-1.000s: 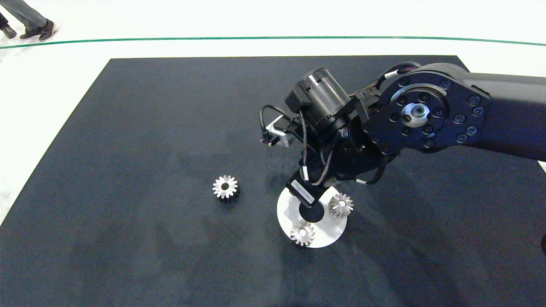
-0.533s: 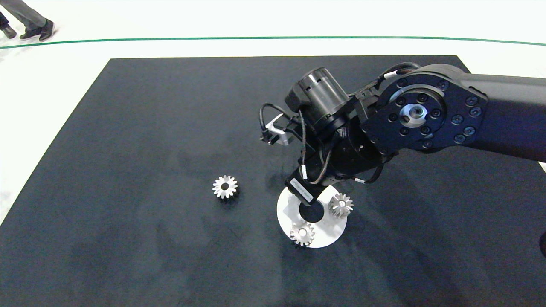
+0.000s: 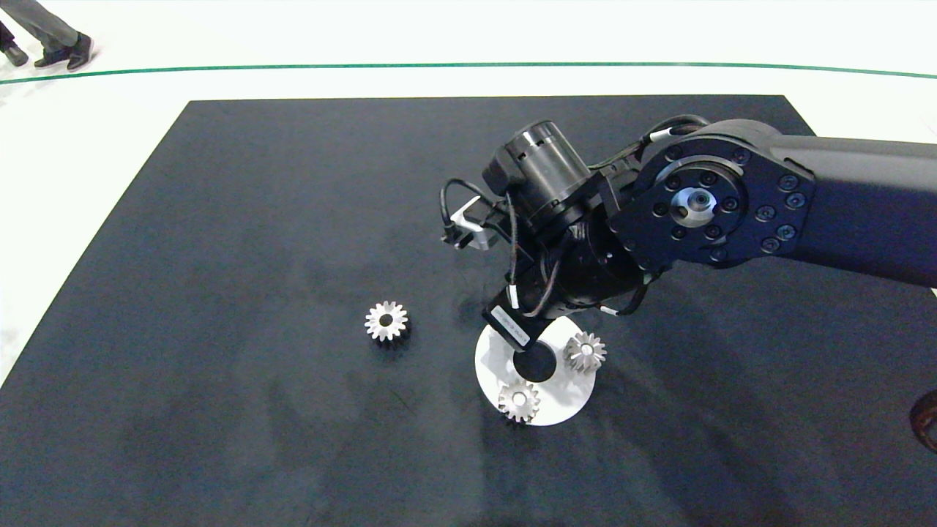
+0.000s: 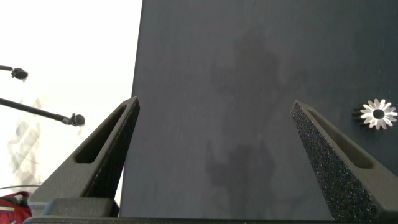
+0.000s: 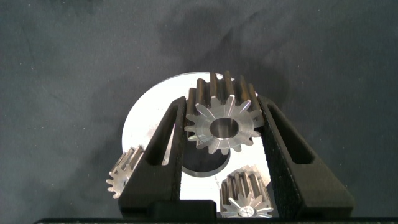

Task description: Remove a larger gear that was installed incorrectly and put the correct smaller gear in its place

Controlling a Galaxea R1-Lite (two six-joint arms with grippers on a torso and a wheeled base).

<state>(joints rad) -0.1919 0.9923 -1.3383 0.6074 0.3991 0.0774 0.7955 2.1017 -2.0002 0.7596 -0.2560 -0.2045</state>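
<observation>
A dark mat (image 3: 219, 219) covers the work surface, with pale floor and a green line beyond it, and someone's shoes (image 3: 69, 53) at the far corner.

We find the smaller gear (image 5: 221, 127) clamped between the two grey fingers (image 5: 283, 155) of the right gripper (image 5: 222, 104). They press on its toothed flanks from either side. It sits over the rear part of the white disc (image 3: 567, 402), just behind the disc's dark centre hole (we cannot tell whether it is still clear of its seat or is touching the plate). Two other silver gears flank it on the disc, a front gear (image 3: 519, 400) and a side gear (image 3: 585, 351), both just beside the fingers.

The larger gear (image 3: 386, 320) lies flat on the mat, well apart from the disc on the left arm's side. The left gripper (image 4: 214, 109) hangs over the mat's edge with its fingers spread wide and nothing between them. It is out of the head view.

We judge the removal to be done and the fitting of the smaller gear under way.

- **Loss of grip:** the pads bear on tooth tips, so the gear could twist or slip out.
- **Tilted fitting:** this could bind the bore and drag the light disc along.
- **Sideways exit:** the fingers could knock a neighbouring gear off its seat.
- **Careless drop:** the gear might roll toward the larger one.
</observation>
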